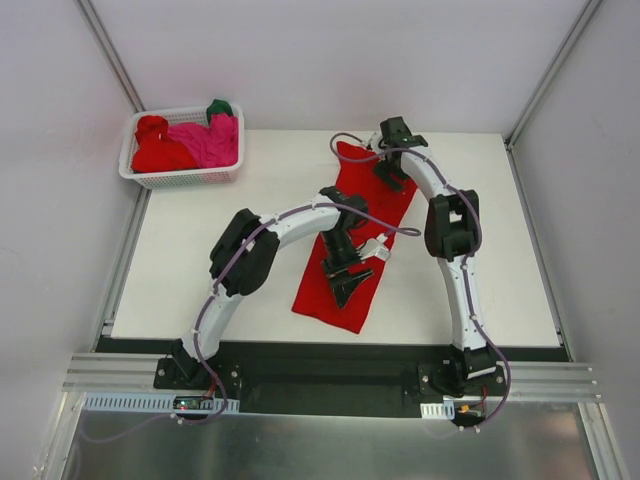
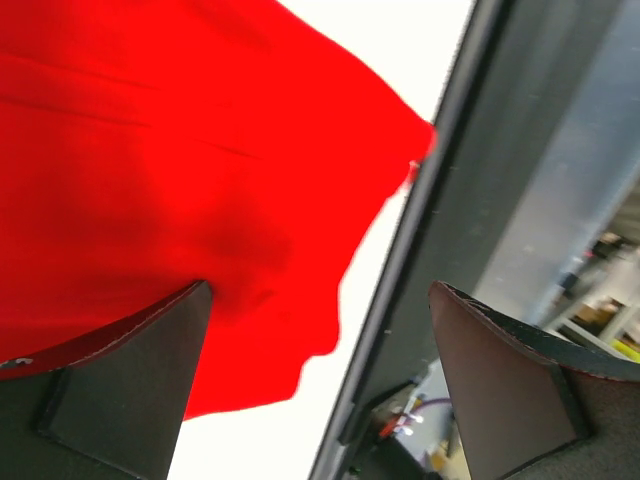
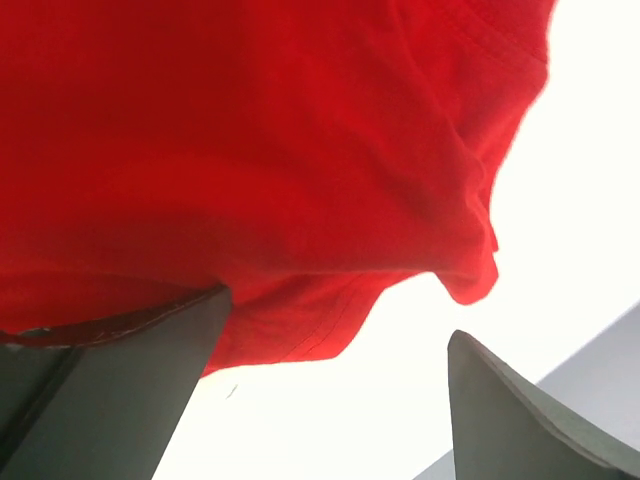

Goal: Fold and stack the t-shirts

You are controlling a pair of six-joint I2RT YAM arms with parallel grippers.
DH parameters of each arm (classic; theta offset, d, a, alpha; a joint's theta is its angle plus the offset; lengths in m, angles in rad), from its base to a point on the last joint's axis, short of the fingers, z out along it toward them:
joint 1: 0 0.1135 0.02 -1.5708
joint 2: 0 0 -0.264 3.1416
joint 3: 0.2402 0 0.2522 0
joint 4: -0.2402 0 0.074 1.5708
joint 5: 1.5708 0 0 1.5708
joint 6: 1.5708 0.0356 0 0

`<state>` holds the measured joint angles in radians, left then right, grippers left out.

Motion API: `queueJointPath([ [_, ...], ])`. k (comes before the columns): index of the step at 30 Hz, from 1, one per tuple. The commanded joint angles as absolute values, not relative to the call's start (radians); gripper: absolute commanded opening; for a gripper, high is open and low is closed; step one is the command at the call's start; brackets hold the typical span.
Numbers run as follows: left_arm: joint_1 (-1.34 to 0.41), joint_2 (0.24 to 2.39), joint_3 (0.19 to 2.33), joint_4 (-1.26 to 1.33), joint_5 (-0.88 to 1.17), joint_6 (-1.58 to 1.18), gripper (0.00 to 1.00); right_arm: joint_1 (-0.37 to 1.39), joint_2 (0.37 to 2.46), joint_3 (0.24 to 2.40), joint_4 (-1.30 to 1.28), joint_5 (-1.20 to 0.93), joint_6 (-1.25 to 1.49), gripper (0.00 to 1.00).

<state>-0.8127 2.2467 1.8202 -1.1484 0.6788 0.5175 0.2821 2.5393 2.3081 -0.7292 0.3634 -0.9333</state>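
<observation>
Red t-shirt (image 1: 385, 200) lies in a long strip in the middle of the white worktop (image 1: 200, 260).
Left tool (image 1: 345, 285) hangs over its lower end and right tool (image 1: 390, 170) over its upper end, both spread wide, holding nothing. Folding looks half done. Next, pinch one end and bring it over. More t-shirts (image 1: 190, 145) wait in the basket (image 1: 185, 178), upper left.
</observation>
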Motion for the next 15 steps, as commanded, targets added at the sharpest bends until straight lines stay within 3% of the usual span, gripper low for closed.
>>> queueJointPath([
  [1, -0.828, 2.26, 1.845, -1.261, 0.822, 0.564, 0.91, 0.313, 2.606, 2.327, -0.591, 0.409, -1.002, 0.96],
  [15, -0.834, 2.25, 1.737, -1.215, 0.877, 0.554, 0.89, 0.337, 2.683, 2.332, -0.327, 0.443, -1.112, 0.96],
])
